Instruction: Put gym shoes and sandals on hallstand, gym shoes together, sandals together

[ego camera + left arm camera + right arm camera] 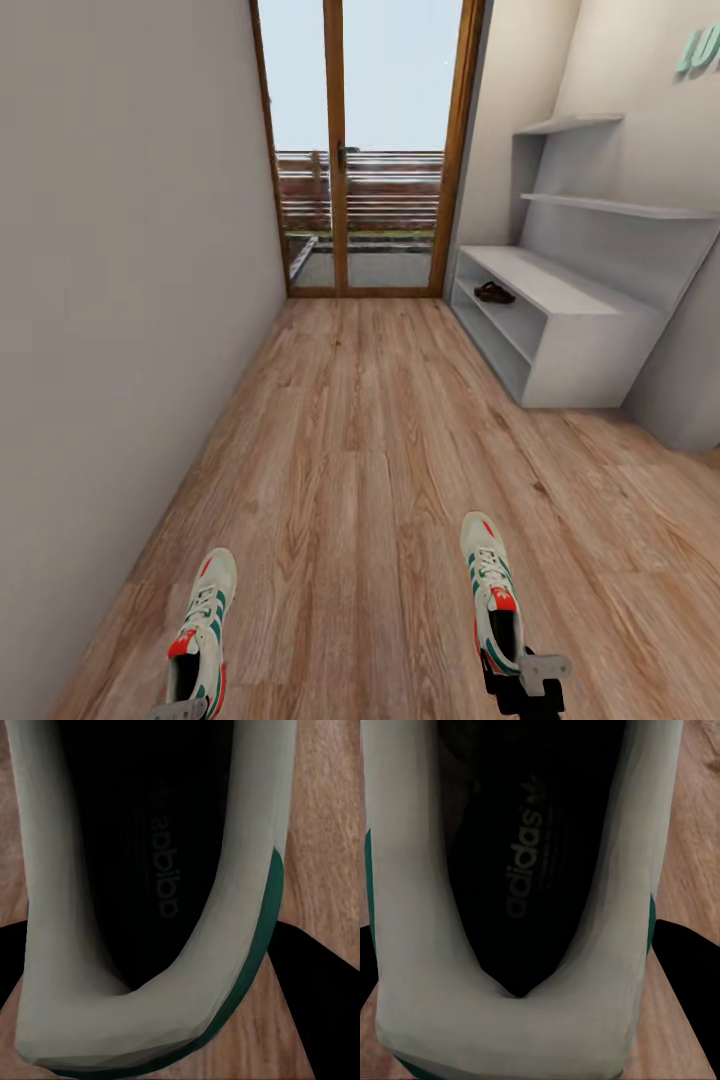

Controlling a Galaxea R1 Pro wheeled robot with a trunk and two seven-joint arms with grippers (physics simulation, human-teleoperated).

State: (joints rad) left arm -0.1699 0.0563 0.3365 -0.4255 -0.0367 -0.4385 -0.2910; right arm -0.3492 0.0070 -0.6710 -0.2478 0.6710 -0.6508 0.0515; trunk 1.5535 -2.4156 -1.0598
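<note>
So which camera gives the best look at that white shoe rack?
The head view. It shows the whole shoe rack against the right wall, with its bench top, open shelves, the wall shelves above, and a dark brown sandal on a shelf. The wrist views look into the gym shoes over wood floor, not at the rack.

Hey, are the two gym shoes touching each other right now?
Apart. The head view shows the left gym shoe and the right gym shoe with a wide stretch of bare corridor floor between them.
</note>
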